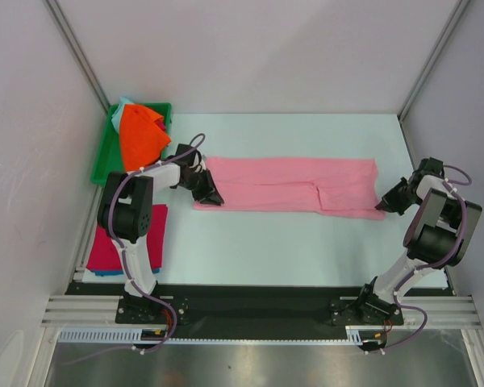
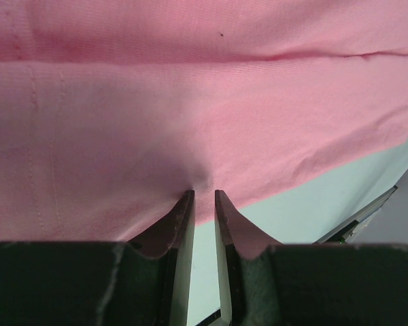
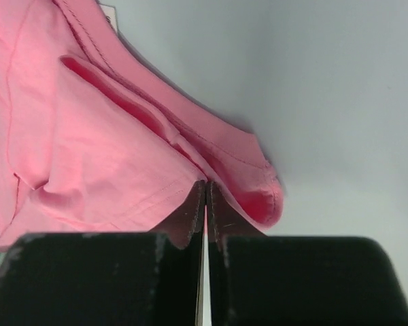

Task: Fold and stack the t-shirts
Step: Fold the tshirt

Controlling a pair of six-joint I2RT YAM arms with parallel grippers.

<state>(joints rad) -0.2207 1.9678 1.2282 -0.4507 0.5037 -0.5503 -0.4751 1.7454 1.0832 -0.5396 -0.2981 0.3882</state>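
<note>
The pale counter [image 1: 306,242] carries the pink t-shirt [image 1: 282,184], folded into a long band lying across its middle, one end toward each arm. At the far left corner stands a green tray [image 1: 105,157] with the orange t-shirt [image 1: 141,137] heaped in it and draped over its near rim. A magenta-red t-shirt [image 1: 105,246] lies flat at the near left of the counter, partly hidden by the left arm.

The left gripper [image 1: 212,196] is at the left end of the pink band. The left wrist view shows its jaws nearly closed, with nothing between them, above the cloth edge, which lies smooth at the tips [image 2: 204,193].

The right gripper [image 1: 381,205] is at the near right corner of the band, with its jaws pressed together [image 3: 205,183] right at the hem. Whether any cloth is caught between them cannot be told.
</note>
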